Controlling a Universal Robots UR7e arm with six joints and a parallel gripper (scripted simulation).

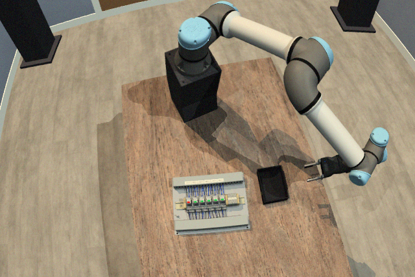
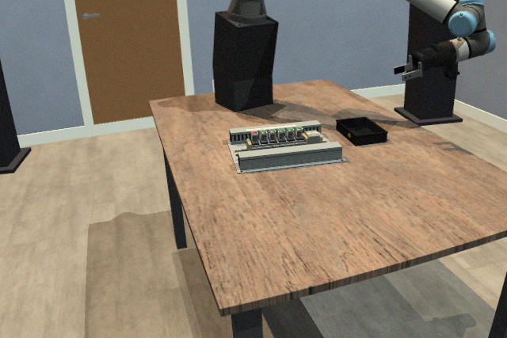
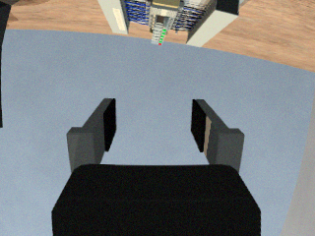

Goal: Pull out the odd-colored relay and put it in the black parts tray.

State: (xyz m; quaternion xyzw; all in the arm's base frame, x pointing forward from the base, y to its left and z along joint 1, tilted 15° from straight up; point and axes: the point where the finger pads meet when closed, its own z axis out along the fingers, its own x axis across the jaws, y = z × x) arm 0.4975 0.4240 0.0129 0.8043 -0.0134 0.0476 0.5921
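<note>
The grey relay panel (image 1: 211, 205) lies flat on the wooden table, with a row of relays along its middle rail. The leftmost relay (image 1: 189, 202) has a red button; the others show green buttons. The panel also shows in the exterior view (image 2: 286, 146) and far off at the top of the wrist view (image 3: 167, 7). The black parts tray (image 1: 272, 184) sits to the panel's right and looks empty; it also shows in the exterior view (image 2: 360, 131). My gripper (image 1: 310, 172) is open and empty, held level high above the table's right edge, beyond the tray, fingers pointing toward the panel.
The arm's black pedestal (image 1: 192, 87) stands at the table's far end. Dark pillars (image 2: 429, 51) stand on the floor beyond the table's far end, one to the left and one to the right.
</note>
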